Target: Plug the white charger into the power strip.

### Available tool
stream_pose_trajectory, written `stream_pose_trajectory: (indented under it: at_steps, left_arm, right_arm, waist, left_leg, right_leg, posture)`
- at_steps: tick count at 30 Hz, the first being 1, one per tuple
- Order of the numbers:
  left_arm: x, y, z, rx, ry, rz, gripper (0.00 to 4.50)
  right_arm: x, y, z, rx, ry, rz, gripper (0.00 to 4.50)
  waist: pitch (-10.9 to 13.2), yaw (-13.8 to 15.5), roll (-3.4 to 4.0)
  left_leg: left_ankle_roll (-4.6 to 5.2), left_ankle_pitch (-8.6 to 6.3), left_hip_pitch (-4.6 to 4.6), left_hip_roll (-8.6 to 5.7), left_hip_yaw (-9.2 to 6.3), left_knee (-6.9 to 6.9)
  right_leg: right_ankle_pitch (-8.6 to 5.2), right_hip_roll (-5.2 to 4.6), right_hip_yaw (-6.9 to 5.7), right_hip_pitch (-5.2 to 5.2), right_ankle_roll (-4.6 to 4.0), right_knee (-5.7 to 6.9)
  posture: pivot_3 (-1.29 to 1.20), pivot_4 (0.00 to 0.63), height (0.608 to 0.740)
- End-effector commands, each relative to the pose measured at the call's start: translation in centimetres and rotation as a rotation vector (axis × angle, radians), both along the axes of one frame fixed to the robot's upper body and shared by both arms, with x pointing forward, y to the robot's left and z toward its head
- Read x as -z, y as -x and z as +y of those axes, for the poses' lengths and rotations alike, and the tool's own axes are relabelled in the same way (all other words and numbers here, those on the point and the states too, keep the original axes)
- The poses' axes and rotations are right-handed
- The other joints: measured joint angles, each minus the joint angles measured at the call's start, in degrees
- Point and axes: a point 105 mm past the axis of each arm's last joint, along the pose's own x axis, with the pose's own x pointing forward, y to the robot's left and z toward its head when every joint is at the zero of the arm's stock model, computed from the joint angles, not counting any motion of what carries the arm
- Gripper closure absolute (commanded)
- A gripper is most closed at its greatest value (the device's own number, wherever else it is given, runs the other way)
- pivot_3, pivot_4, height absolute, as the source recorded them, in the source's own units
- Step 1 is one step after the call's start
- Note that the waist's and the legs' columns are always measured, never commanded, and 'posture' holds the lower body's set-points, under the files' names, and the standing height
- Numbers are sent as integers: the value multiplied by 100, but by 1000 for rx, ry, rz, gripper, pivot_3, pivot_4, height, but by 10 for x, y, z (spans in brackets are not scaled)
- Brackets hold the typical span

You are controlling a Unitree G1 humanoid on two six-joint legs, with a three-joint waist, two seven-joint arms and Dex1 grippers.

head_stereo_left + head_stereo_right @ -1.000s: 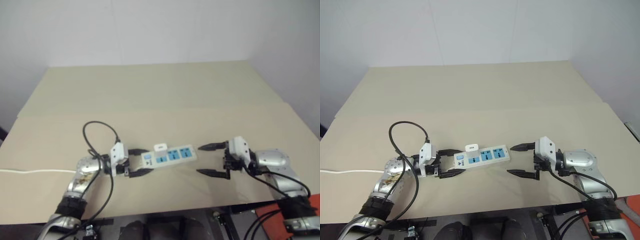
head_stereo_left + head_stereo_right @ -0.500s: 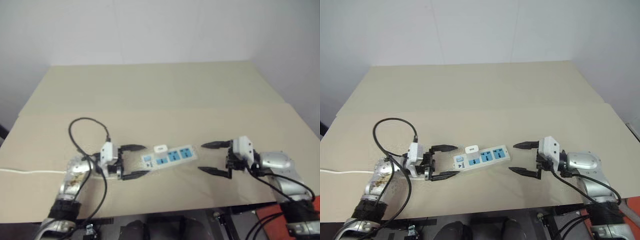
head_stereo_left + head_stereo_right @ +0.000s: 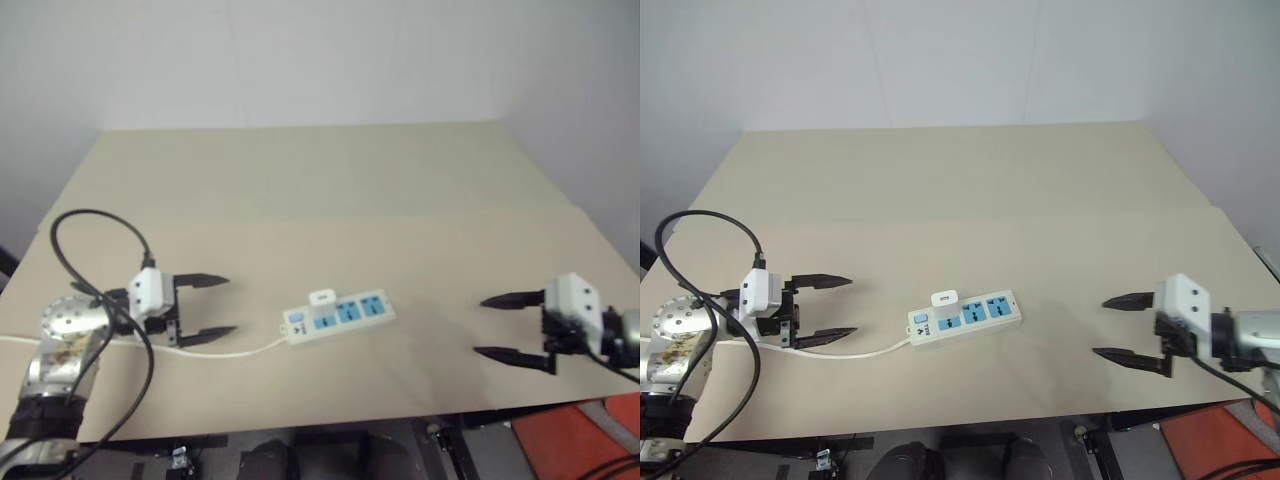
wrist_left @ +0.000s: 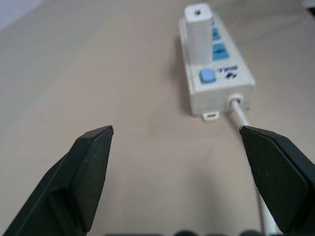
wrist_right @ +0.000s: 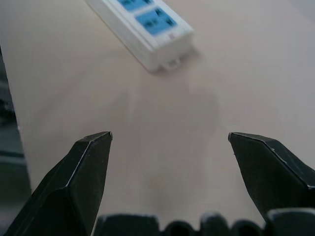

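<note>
Both arms have pulled back out to the sides since a second ago, when they were right up at either end of the strip [image 3: 965,316]. Now the strip lies on its own near the middle of the table [image 3: 940,190], with the charger [image 3: 944,298] standing upright in the socket next to the switch end. Its cord [image 3: 865,350] runs off that end towards the left gripper [image 3: 826,309], which hangs well clear of the strip with its jaws wide and nothing in them. Way over on the other side, the right gripper [image 3: 1121,327] is also spread wide and empty, pointing back at the strip.
</note>
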Motion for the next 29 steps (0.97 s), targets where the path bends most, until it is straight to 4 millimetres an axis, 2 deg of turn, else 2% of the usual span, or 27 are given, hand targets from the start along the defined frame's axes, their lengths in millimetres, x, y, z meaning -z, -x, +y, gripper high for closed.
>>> stream_pose_trajectory:
  at_steps: [1, 5, 11, 29]
  left_arm:
    - [-12, 3, 10, -57, -27, -34, 47]
    - [-7, 10, 8, -72, -26, -13, 47]
    - [-3, 20, 9, -89, -27, 12, 47]
    - [-2, 21, 10, -108, -12, 0, 47]
  right_arm:
    - [-31, 8, -26, 67, 58, -37, 0]
    - [-39, 8, -32, 115, 66, -55, 0]
    - [-37, 10, -21, 94, 60, -58, 0]
    - [-35, 6, -10, 93, 22, -57, 0]
  waist:
    - [0, -5, 0]
    - [1, -31, -2]
    - [1, -10, -2]
    - [1, -4, -2]
  left_leg:
    - [0, 0, 1, 0, 1, 0]
    - [-1, 0, 6, 3, 6, -1]
    - [-4, 2, 7, 4, 5, 1]
    - [-5, 3, 16, 0, 4, 4]
  right_leg:
    - [0, 0, 1, 0, 0, 1]
    - [1, 0, 7, 1, -1, 3]
    - [1, 1, 8, 1, -1, 6]
    - [1, 1, 7, 13, -1, 6]
  posture:
    - [0, 150, 740]
    - [0, 150, 740]
    - [0, 150, 740]
    - [0, 150, 740]
